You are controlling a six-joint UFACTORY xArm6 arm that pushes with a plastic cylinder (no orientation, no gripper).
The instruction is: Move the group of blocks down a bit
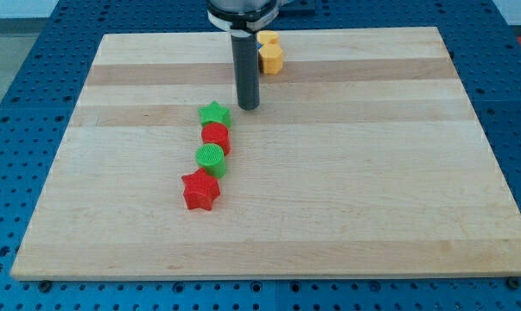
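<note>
Red star (pixel 200 191) sits nearest, below the green cylinder (pixel 211 158); my tip (pixel 248 107) is a bare rod holding nothing, up-right of it.

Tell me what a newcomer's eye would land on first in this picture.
First, the column of four touching blocks near the middle of the wooden board: green star, red cylinder, green cylinder and red star, running toward the view's bottom. Next, the dark rod coming down from the view's top, my tip just to the upper right of the green star. A yellow block sits beside a mostly hidden blue one behind the rod.
</note>
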